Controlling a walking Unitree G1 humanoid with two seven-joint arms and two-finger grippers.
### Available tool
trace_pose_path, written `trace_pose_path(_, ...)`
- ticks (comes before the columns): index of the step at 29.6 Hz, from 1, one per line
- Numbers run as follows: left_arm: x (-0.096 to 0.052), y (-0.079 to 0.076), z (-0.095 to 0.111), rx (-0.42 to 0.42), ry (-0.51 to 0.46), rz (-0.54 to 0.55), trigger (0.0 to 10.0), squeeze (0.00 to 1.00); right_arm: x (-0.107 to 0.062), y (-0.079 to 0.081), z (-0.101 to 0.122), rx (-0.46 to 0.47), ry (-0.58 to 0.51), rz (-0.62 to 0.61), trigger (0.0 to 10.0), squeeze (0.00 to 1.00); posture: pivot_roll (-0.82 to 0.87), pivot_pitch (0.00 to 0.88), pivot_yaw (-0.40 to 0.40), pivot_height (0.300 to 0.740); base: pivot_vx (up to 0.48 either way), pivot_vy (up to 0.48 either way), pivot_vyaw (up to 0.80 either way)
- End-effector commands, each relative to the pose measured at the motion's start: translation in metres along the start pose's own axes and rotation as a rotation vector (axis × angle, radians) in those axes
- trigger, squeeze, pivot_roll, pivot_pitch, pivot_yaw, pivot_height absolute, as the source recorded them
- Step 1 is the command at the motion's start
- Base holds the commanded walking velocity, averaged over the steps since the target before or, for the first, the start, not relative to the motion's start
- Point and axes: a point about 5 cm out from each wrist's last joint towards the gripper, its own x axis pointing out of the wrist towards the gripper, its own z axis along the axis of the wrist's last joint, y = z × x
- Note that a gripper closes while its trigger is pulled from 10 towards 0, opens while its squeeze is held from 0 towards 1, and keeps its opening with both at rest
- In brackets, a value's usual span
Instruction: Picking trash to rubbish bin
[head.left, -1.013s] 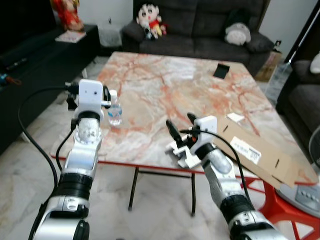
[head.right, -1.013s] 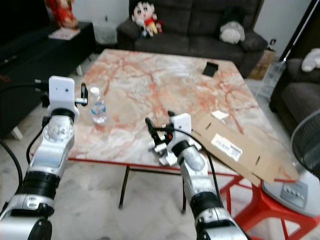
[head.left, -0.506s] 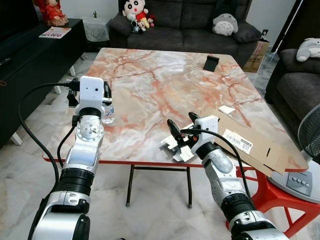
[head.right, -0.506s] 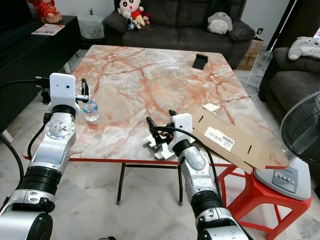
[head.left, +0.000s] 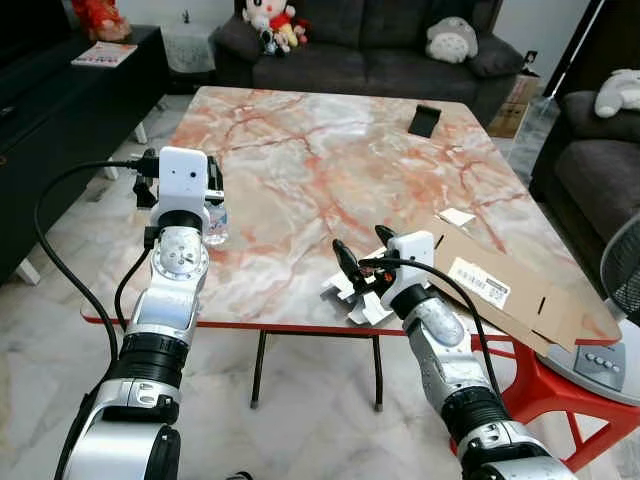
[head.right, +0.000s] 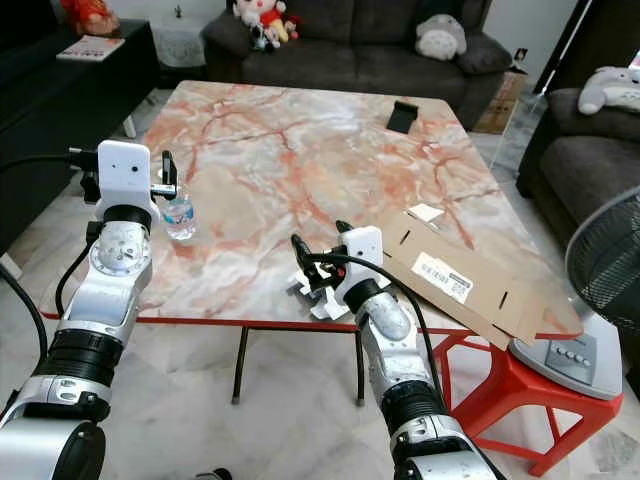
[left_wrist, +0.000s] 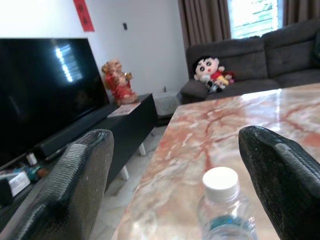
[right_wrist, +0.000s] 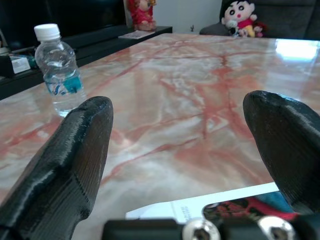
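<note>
While the robot stands at the near edge of a marble-topped table (head.left: 330, 170), its right gripper (head.left: 362, 258) hangs just above a crumpled white wrapper (head.left: 352, 298) lying at that edge, with its 2 black fingers (right_wrist: 70, 165) spread wide and nothing between them; the right wrist view shows the wrapper's white edge and a bit of red and blue print directly under the open fingers. To the robot's left, the left gripper (left_wrist: 170, 170) is raised beside a small water bottle (head.right: 180, 217) standing upright near the table's left edge; its 2 fingers are likewise spread apart, with the bottle's white cap framed between them but not touched. Right of the wrapper, a flattened cardboard box (head.left: 505, 295) with a white label lies over the table's near right corner; a small dark object (head.left: 424, 120) stands on the far side. Beyond the table sits a dark sofa (head.left: 380, 60) with plush toys; a red stool (head.left: 560, 390) stands on the floor at right.
</note>
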Motion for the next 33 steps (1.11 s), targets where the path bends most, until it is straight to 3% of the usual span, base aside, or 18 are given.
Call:
trace_pose_path(1, 0.0024, -0.0013, 0.0057, 0.011, -0.029, 0.001, 10.0, 0.00, 0.0022, -0.0022, 0.0071, -0.002, -0.022, -0.003, 10.0, 0.00, 0.01, 0.038, -0.081, 0.740, 0.244, 0.000, 0.00)
trace_pose_path(7, 0.0024, -0.0016, 0.0053, 0.012, -0.028, -0.002, 10.0, 0.00, 0.0024, -0.0015, 0.0080, -0.023, -0.025, 0.004, 10.0, 0.00, 0.01, 0.038, -0.081, 0.740, 0.251, 0.000, 0.00)
trace_pose_path(14, 0.0024, -0.0022, 0.0063, 0.012, -0.033, -0.002, 10.0, 0.00, 0.0019, 0.0004, 0.0072, -0.026, -0.024, 0.017, 10.0, 0.00, 0.01, 0.038, -0.081, 0.740, 0.250, 0.000, 0.52)
trace_pose_path(33, 0.0018, -0.0049, 0.0102, 0.017, -0.053, -0.013, 10.0, 0.00, 0.0020, -0.0007, 0.0063, -0.003, -0.019, 0.008, 10.0, 0.00, 0.00, 0.019, -0.074, 0.740, 0.250, 0.000, 0.00)
